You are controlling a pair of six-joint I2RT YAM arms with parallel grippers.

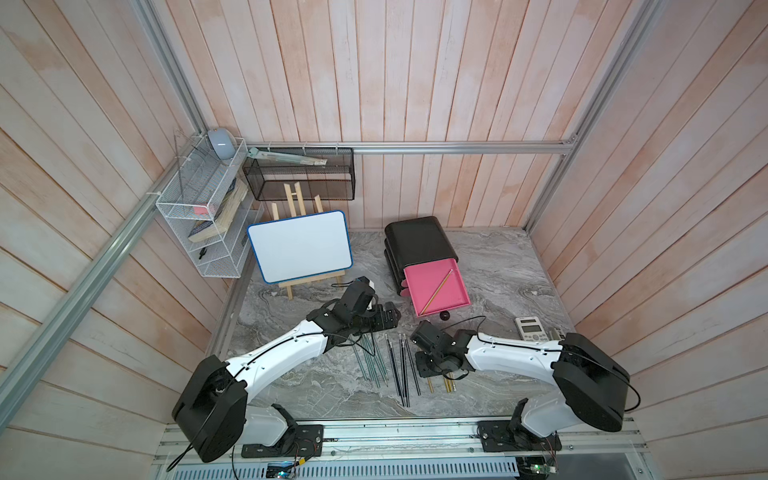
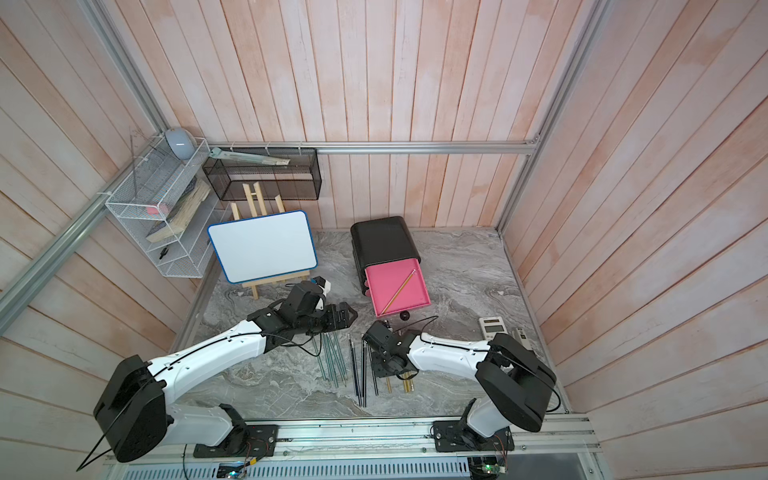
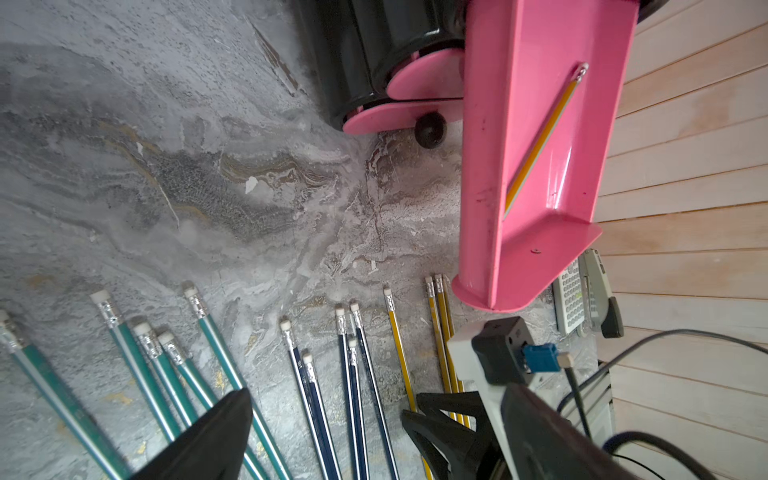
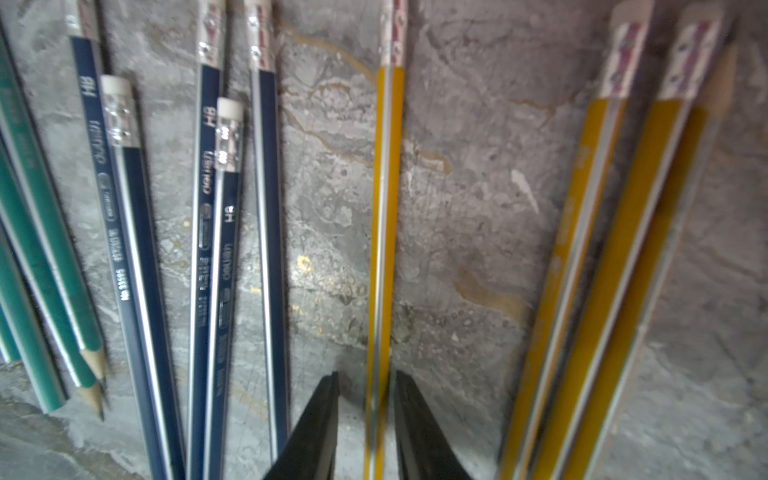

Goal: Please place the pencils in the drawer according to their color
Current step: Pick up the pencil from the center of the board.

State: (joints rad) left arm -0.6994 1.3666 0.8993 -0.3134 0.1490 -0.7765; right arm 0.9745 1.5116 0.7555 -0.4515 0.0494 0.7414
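Right gripper [image 4: 366, 376]: down low over the tabletop [image 4: 478, 187], jaws parted either side of a lone yellow pencil [image 4: 384, 208]. There's a sliver of gap showing, so it's not clamped on it.
Left gripper [image 1: 392, 316]: held above the tabletop between the pencil row and the drawer, jaws spread wide, nothing in them.
Teal pencils [image 3: 137, 365]: five, fanned loosely at the left arm's end of the row.
Dark pencils [image 3: 307, 374]: five in the middle of the row, navy-black and stamped HB, erasers pointing toward the drawer.
Other yellow pencils [image 4: 602, 249]: three packed tight together, on the far side of the lone one from the dark pencils.
Drawer [image 1: 419, 241]: black cabinet at the back of the tabletop, with its top pink tray [image 1: 455, 297] pulled right out and the two lower trays pushed in.
Inside the tray: a single yellow pencil [image 1: 436, 291], lying corner to corner.
Calculator [image 1: 530, 328]: by the right arm, well apart from the row.
Whiteboard [image 1: 300, 245]: propped on a wooden easel beside the cabinet.
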